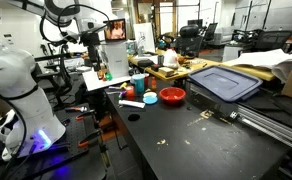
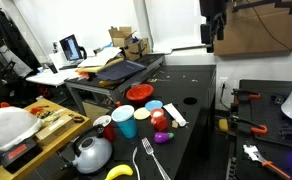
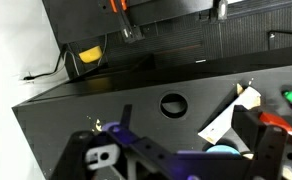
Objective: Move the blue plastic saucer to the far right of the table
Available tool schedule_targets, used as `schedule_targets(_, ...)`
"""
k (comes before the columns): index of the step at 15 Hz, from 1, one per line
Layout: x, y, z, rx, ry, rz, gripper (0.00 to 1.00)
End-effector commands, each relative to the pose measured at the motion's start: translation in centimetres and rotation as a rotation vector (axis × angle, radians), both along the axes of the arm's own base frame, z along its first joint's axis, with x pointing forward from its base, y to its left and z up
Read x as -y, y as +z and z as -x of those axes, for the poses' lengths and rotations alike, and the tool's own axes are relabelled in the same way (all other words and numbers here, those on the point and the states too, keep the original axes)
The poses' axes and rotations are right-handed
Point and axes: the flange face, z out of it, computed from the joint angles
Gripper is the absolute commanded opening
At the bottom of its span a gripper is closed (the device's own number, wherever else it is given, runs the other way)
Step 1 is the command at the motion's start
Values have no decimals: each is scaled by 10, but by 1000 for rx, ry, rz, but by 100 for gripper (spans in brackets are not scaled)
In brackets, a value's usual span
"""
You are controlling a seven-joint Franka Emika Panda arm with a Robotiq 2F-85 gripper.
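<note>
The blue plastic saucer [image 1: 151, 99] lies on the black table [image 1: 186, 145] next to the red bowl [image 1: 172, 96]. In an exterior view the saucer [image 2: 154, 104] sits between the red bowl [image 2: 138, 93] and a white object [image 2: 173, 115]. My gripper [image 2: 214, 40] hangs high above the table [image 2: 196, 80], well away from the saucer. In the wrist view its fingers [image 3: 183, 108] are spread and hold nothing. The saucer [image 3: 223, 152] shows as a pale blue arc low in that view, partly hidden by the gripper body.
A blue cup [image 2: 124, 121], small purple and red toys [image 2: 162, 128], a kettle [image 2: 91, 152], a fork [image 2: 151, 160] and a banana [image 2: 119, 172] crowd one end. A grey-blue bin lid [image 1: 224, 82] and a metal rail [image 1: 268, 125] lie at the other. The tabletop has a round hole [image 3: 173, 104].
</note>
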Motion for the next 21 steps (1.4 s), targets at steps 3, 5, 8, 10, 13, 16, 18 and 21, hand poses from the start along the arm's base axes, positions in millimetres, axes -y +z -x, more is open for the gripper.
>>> schedule_targets(3, 2, -4, -1, -20, -26, -10, 100)
schedule_targets(5, 3, -8, -2, -36, -54, -16, 100)
schedule_targets(8, 7, -20, -6, -60, -135, -18, 100)
schedule_targets(10, 9, -30, -11, -68, -200, -25, 100)
schedule_targets(13, 11, -46, -22, -68, -272, -41, 100)
schedule_targets(16, 14, -58, -40, -38, -310, -56, 100)
schedule_targets(18, 17, -66, -54, -8, -317, -70, 100)
schedule_targets(21, 22, -81, -76, 35, -315, -106, 100)
